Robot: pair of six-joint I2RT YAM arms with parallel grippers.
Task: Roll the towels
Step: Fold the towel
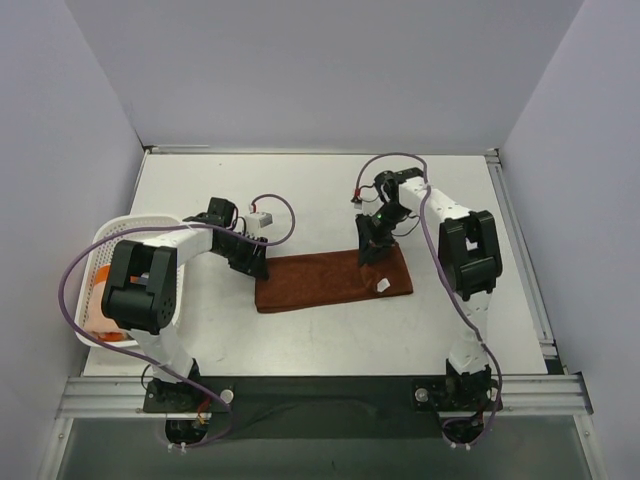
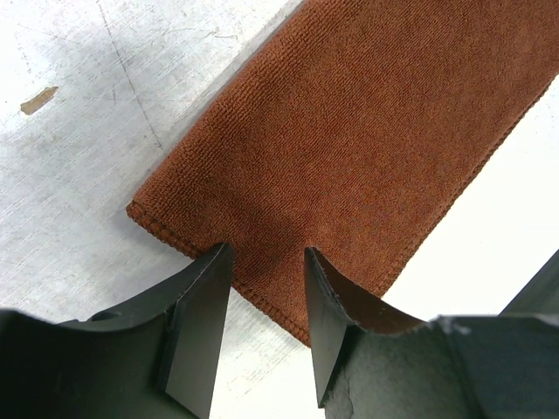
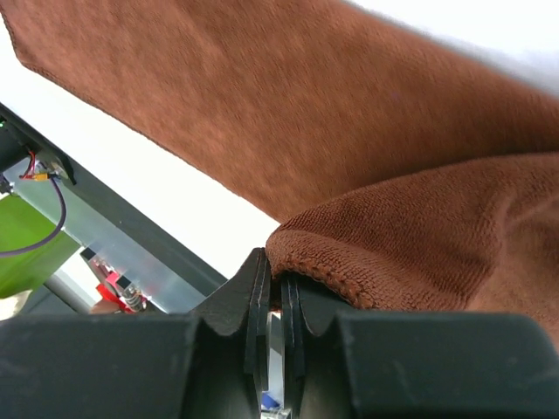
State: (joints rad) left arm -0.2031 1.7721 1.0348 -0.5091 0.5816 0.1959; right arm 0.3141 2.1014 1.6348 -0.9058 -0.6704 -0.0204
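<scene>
One rust-brown towel (image 1: 333, 280) flat on desk (image 1: 300, 190). Right tool (image 3: 272, 292) pinched shut on folded-over right end, fold raised — probably roll start. Left tool (image 2: 262, 262) half spread over left hem, gripping nothing — probably anchoring.

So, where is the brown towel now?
Top view: the brown towel lies in the centre, right of the white basket; the right tool pinches its folded-over right end.

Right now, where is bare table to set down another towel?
Bare: the table between rust-brown towel and back wall; also between towel and arm bases. Crowded: beside the white basket, and around left gripper and right gripper.
</scene>
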